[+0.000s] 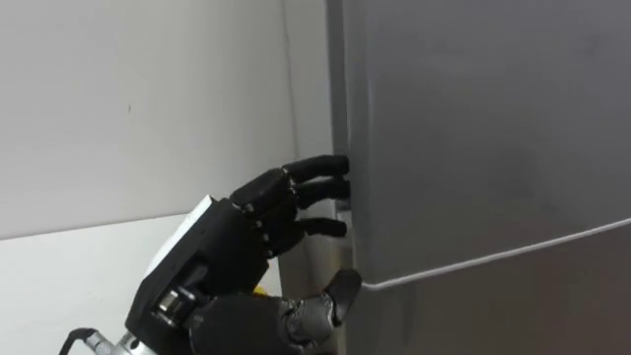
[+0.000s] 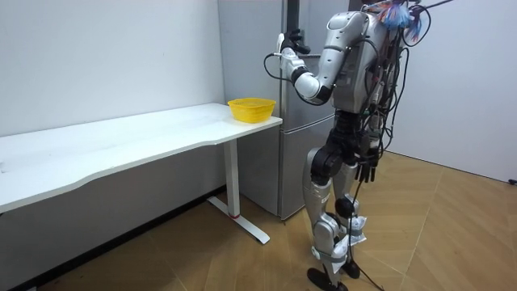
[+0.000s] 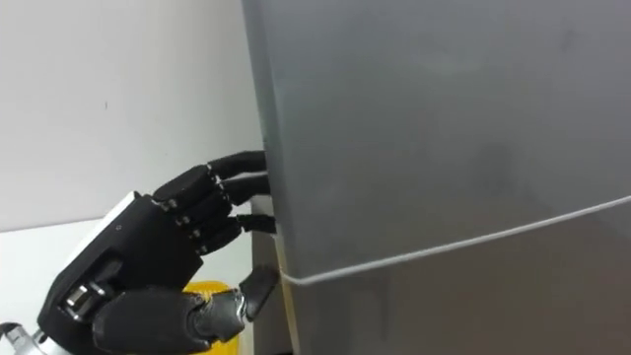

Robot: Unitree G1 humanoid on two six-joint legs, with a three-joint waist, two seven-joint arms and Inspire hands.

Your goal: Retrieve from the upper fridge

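Upper fridge door (image 1: 473,148), plain grey; left hand (image 1: 237,237) fingertips behind its edge, grip unclear

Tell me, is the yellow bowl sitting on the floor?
No, the yellow bowl sits on the white table, at the end next to the fridge.

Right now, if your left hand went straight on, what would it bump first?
The fridge door. My left hand points right at the door's side edge and seems to be touching it, though the depth is hard to judge.
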